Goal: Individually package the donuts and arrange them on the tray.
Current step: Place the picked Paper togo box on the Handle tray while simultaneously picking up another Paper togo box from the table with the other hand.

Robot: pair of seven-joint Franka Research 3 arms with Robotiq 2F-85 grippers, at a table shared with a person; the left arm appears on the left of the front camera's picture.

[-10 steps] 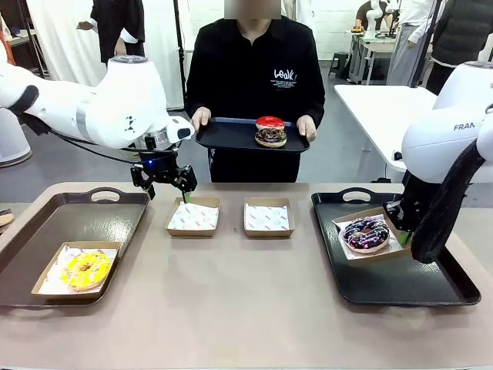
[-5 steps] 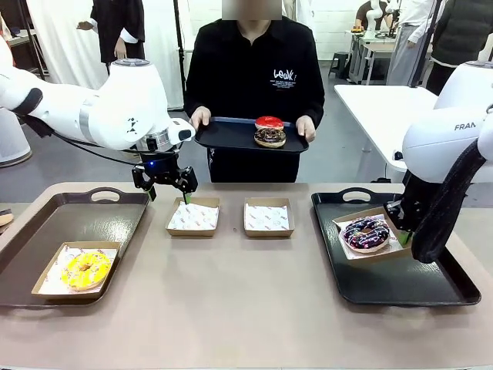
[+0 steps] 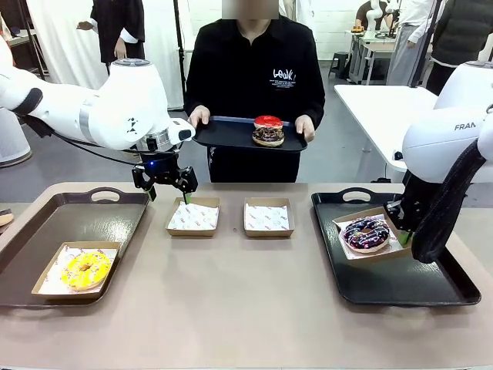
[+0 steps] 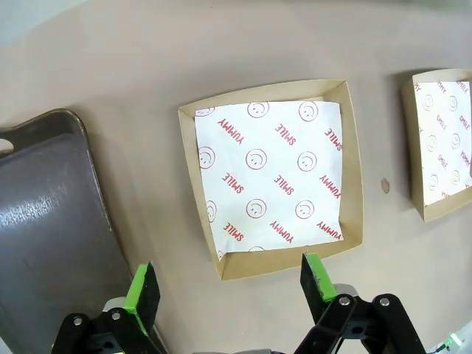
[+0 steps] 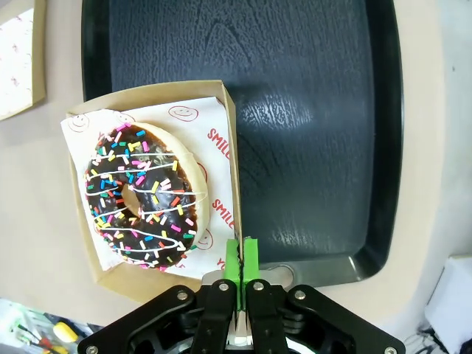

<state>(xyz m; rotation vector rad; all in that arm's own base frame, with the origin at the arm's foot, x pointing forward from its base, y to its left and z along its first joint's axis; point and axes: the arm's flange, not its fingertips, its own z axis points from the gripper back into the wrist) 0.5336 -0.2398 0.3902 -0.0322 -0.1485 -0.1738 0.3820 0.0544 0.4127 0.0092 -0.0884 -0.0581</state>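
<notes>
My left gripper hangs open just above the near rim of an empty paper-lined box. Above the right tray, my right gripper is shut on the side wall of the box holding the purple sprinkled donut. A yellow donut lies boxed on the left tray. Across the table a person holds a dark tray carrying a red donut and a chocolate donut.
A second empty lined box sits at the table's middle, right of the first. The left tray's corner lies close beside my left fingers. Bare tabletop stretches along the near edge between the two trays.
The person's tray with the two donuts has shifted slightly left. Both grippers and the boxes stay where they were.
</notes>
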